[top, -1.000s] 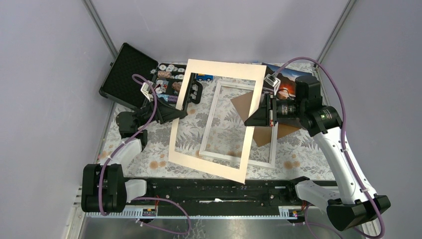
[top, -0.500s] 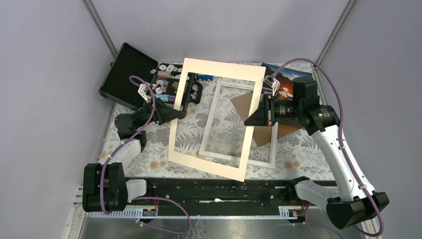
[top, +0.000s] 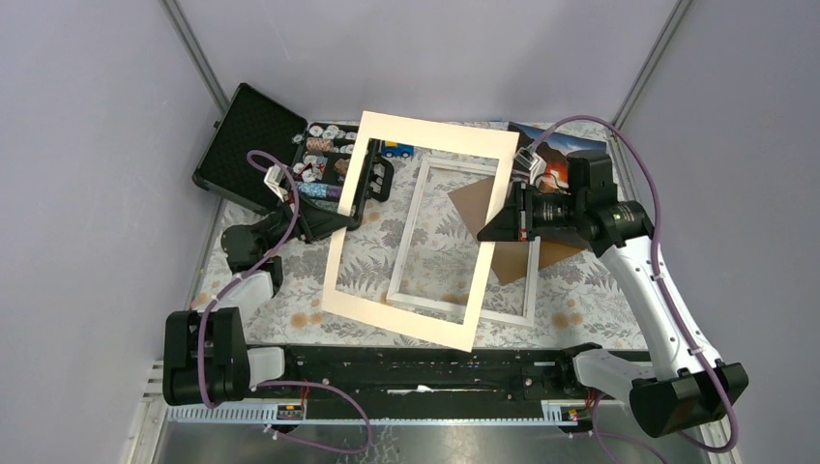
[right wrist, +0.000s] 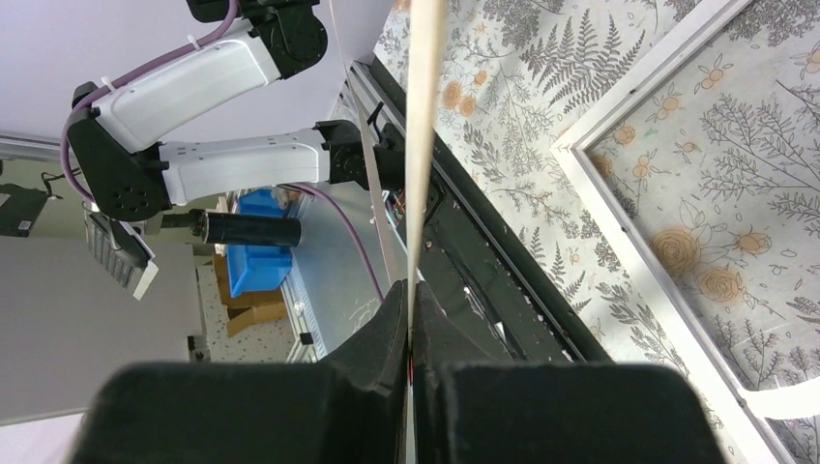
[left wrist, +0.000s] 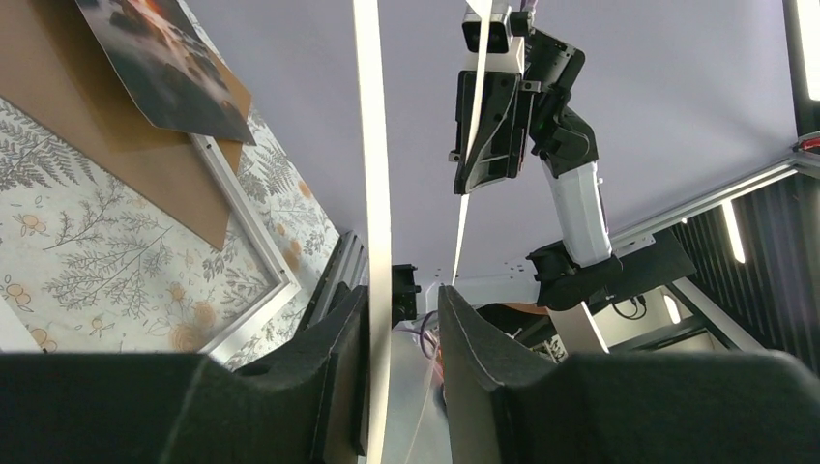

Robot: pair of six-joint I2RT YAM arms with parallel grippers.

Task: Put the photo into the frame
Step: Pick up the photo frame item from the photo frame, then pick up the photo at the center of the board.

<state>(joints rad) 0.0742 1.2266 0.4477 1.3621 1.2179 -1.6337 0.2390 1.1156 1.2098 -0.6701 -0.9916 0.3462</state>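
A cream mat board (top: pixel 425 140) with a window cut-out hangs tilted in the air above the white frame (top: pixel 530 280), which lies flat on the floral cloth. My right gripper (top: pixel 495 228) is shut on the mat's right edge (right wrist: pixel 424 116). My left gripper (top: pixel 349 217) is at the mat's left edge. Its jaws stand apart, and the mat edge (left wrist: pixel 371 145) rests against one finger (left wrist: pixel 338 348). The sunset photo (top: pixel 559 155) lies at the back right, partly behind the right arm, on a brown backing board (top: pixel 543 255). The photo (left wrist: pixel 164 58) also shows in the left wrist view.
An open black case (top: pixel 247 145) lies at the back left, beside a tray of spools (top: pixel 324 153) and a small blue toy car (top: pixel 395 150). The brown board overlaps the frame's right side. The black rail (top: pixel 416 367) runs along the near edge.
The left arm has drawn back a little to the left, and the mat board has shifted slightly left with it. The right gripper has moved down and a little to the side.
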